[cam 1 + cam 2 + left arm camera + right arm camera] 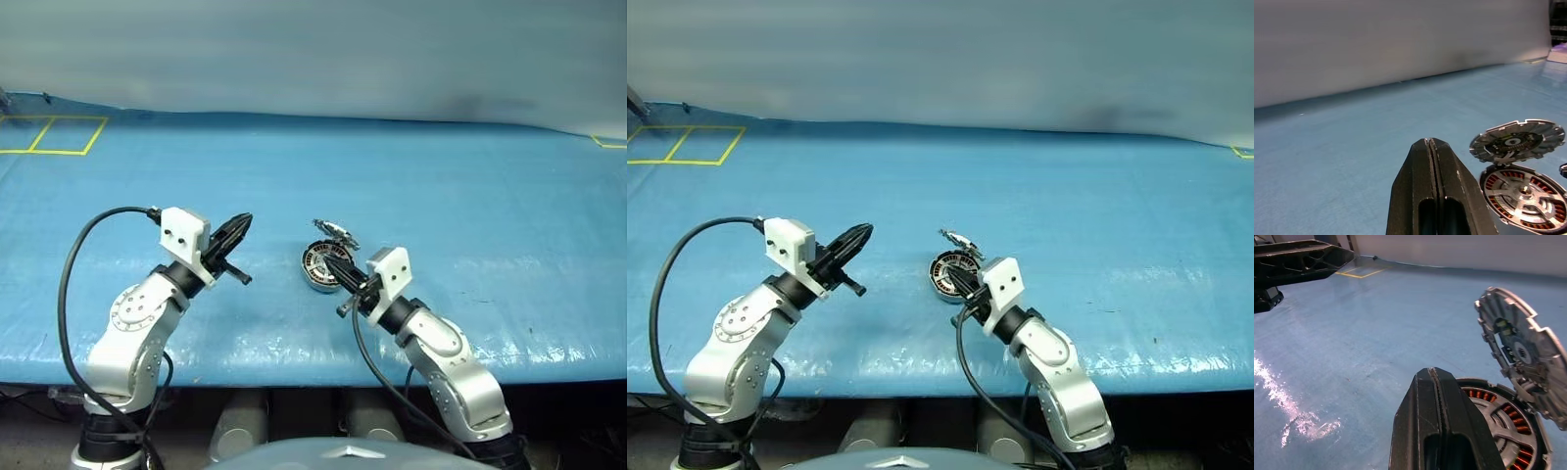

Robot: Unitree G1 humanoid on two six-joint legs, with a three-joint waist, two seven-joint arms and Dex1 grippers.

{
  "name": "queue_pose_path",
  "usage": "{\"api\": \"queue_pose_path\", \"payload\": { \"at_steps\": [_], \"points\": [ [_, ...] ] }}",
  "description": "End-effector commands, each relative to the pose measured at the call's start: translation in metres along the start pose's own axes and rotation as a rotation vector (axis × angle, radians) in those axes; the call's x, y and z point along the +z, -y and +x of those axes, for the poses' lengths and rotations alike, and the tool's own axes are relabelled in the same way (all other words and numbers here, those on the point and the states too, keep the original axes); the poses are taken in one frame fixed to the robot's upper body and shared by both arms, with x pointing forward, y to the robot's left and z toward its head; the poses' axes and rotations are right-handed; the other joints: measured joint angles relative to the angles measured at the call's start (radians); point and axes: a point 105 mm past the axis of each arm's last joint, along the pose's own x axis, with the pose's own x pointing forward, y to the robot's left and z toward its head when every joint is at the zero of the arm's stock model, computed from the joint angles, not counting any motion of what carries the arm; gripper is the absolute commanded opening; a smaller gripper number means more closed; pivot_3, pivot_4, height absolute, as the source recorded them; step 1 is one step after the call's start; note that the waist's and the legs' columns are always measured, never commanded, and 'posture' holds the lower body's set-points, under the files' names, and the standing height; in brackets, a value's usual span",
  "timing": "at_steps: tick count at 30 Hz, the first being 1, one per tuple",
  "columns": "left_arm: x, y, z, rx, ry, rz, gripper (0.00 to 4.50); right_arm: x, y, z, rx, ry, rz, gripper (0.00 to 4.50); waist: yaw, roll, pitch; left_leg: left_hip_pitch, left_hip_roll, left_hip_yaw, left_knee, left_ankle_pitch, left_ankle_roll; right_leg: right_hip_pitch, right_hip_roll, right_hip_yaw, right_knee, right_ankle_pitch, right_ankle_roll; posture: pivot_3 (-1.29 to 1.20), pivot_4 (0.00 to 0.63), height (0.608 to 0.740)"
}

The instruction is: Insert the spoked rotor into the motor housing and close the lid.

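Nearest camera, two arms over blue table (490,196).

Left gripper (238,227): fingers pressed together, empty, raised beside motor housing (324,265), likely clear of work.

Housing mid-table; spoked rotor (1522,195) already seated inside copper windings.

Lid (1517,140) hinged up at far rim, open.

Right gripper (336,264): fingers pressed together, empty, tip over housing, probably placed to push lid down.

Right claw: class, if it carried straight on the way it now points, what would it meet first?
Probably the open table, some way ahead of the shut right claw; the raised lid stands off to its right.
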Motion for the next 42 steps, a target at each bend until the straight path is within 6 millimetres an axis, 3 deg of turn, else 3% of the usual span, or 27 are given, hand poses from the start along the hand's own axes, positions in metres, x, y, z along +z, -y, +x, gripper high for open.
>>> {"api": "queue_pose_path", "payload": {
  "at_steps": [1, 6, 9, 15, 21, 25, 27, 30, 34, 38, 42],
  "points": [
    [0.009, 0.001, -0.001, 0.003, 0.05, 0.034, 0.02, 0.003, -0.002, 0.009, -0.032, 0.037, -0.004, 0.0, 0.0, 0.0, 0.0, 0.0, 0.0, 0.0, 0.0, 0.0, 0.0, 0.0, 0.0, 0.0, 0.0, 0.0, 0.0, 0.0, 0.15, 0.74],
    [0.008, 0.009, -0.001, -0.044, 0.059, 0.052, 0.02, -0.007, 0.003, 0.018, -0.085, 0.035, 0.012, 0.0, -0.001, 0.0, 0.0, 0.0, 0.0, 0.0, -0.001, 0.0, 0.0, 0.0, 0.0, 0.0, 0.0, 0.0, 0.0, 0.0, 0.15, 0.74],
    [0.005, 0.024, -0.003, -0.127, 0.064, 0.072, 0.02, -0.019, 0.01, 0.02, -0.128, 0.007, 0.017, 0.0, -0.005, 0.0, 0.0, 0.0, 0.0, 0.0, -0.001, 0.0, 0.0, 0.0, 0.0, 0.0, 0.0, 0.0, 0.0, 0.0, 0.15, 0.74],
    [-0.017, 0.05, -0.011, -0.269, -0.012, 0.036, 0.02, -0.038, 0.012, 0.017, -0.139, -0.082, -0.006, 0.0, -0.011, 0.001, 0.0, 0.001, 0.0, 0.001, -0.003, 0.0, 0.0, 0.0, 0.0, 0.0, -0.001, 0.0, 0.0, 0.0, 0.15, 0.74],
    [-0.041, 0.059, -0.014, -0.295, -0.119, 0.028, 0.02, -0.02, -0.001, -0.005, 0.055, -0.097, -0.025, 0.0, -0.01, 0.001, 0.0, 0.0, 0.0, 0.001, -0.002, 0.0, 0.0, 0.0, 0.0, 0.0, -0.001, 0.0, 0.0, 0.0, 0.15, 0.74],
    [-0.049, 0.065, -0.015, -0.314, -0.158, 0.019, 0.02, -0.006, 0.005, -0.034, 0.185, -0.194, -0.121, 0.0, -0.009, 0.003, 0.001, 0.0, 0.0, 0.0, -0.002, 0.0, 0.0, -0.001, -0.001, 0.0, -0.001, 0.0, 0.0, 0.0, 0.15, 0.74],
    [-0.052, 0.067, -0.015, -0.326, -0.172, 0.036, 0.02, -0.001, 0.023, -0.048, 0.17, -0.274, -0.176, 0.0, -0.009, 0.002, 0.001, 0.0, 0.0, 0.0, -0.002, 0.0, 0.0, -0.001, -0.001, -0.001, -0.001, 0.0, 0.0, 0.0, 0.15, 0.74],
    [-0.056, 0.071, -0.014, -0.349, -0.185, 0.034, 0.02, 0.004, 0.064, -0.063, 0.03, -0.404, -0.317, 0.0, -0.007, 0.006, 0.003, -0.001, 0.0, 0.001, -0.002, 0.0, 0.0, -0.001, -0.001, -0.001, -0.001, -0.001, -0.001, 0.0, 0.15, 0.74],
    [-0.057, 0.072, -0.013, -0.334, -0.176, 0.054, 0.02, 0.018, 0.109, -0.058, -0.214, -0.413, -0.422, 0.0, -0.008, 0.003, 0.004, -0.001, -0.001, 0.004, -0.001, 0.0, 0.002, -0.002, -0.003, -0.001, -0.001, 0.0, 0.0, 0.0, 0.15, 0.74],
    [-0.06, 0.067, -0.009, -0.271, -0.162, 0.097, 0.02, 0.023, 0.126, -0.038, -0.293, -0.414, -0.55, 0.0, -0.007, 0.003, 0.004, -0.001, -0.001, 0.003, -0.002, 0.0, 0.002, -0.002, -0.003, -0.001, -0.002, 0.0, 0.0, 0.0, 0.15, 0.74],
    [-0.06, 0.063, -0.006, -0.202, -0.122, 0.111, 0.02, 0.033, 0.121, -0.004, -0.217, -0.325, -0.594, 0.0, -0.01, 0.003, 0.004, -0.001, -0.001, 0.004, -0.003, 0.0, 0.002, -0.002, -0.003, -0.001, -0.003, 0.0, 0.001, 0.0, 0.15, 0.74]
  ]
}}
